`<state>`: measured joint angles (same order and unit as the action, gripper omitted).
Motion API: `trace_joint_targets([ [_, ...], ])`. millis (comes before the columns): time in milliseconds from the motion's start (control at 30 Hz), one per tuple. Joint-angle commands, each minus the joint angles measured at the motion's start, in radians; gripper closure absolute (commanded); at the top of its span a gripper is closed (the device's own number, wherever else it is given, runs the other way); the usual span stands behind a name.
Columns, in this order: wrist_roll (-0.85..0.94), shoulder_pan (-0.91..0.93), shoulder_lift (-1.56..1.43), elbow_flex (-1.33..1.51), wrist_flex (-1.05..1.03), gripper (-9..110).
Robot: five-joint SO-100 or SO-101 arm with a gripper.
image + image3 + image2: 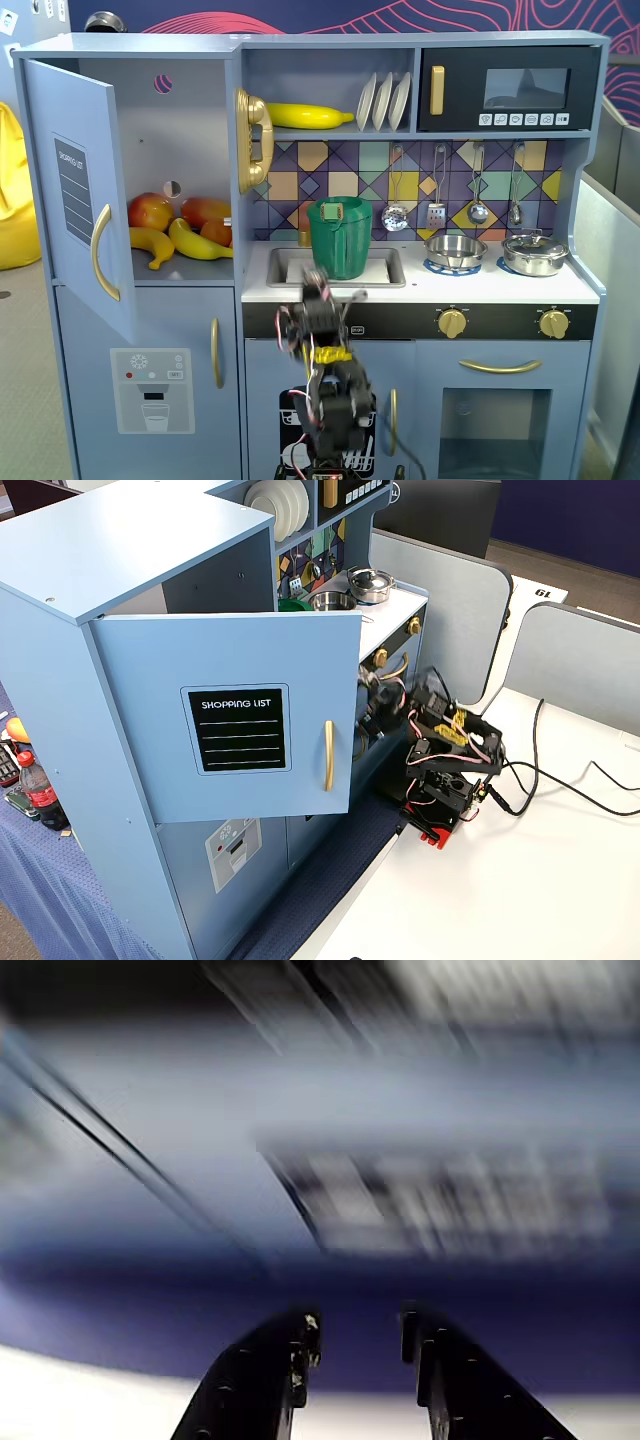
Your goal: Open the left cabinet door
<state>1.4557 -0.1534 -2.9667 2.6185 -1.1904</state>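
Observation:
The left cabinet door (75, 190) is pale blue and stands swung wide open, away from its compartment. Its black "SHOPPING LIST" panel (237, 730) and curved gold handle (328, 755) face outward; the handle also shows in a fixed view (100, 252). My gripper (316, 282) is raised in front of the sink and counter, to the right of the door and apart from it, and it is motion-blurred. In the wrist view my gripper (358, 1325) is open and empty, with only a blurred blue surface ahead. It also shows in a fixed view (374, 702) beside the counter's front.
Apples and bananas (180, 235) lie in the opened compartment. A gold phone (253, 140) hangs on the divider. A green pitcher (340, 235) stands in the sink. The lower door with the water-dispenser graphic (150, 375) is shut. Cables (560, 790) trail across the white table.

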Motion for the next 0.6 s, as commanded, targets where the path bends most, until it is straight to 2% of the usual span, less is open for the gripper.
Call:
trace_joint_targets([
  [0, -0.080, 0.101, -0.198, 0.196, -0.150, 102],
  [233, -0.129, 0.183, -0.210, 0.379, -0.199, 101],
  [333, -0.227, 0.170, -0.212, 0.379, -0.236, 101],
  [567, -0.181, 0.173, -0.212, 0.379, -0.311, 101],
])
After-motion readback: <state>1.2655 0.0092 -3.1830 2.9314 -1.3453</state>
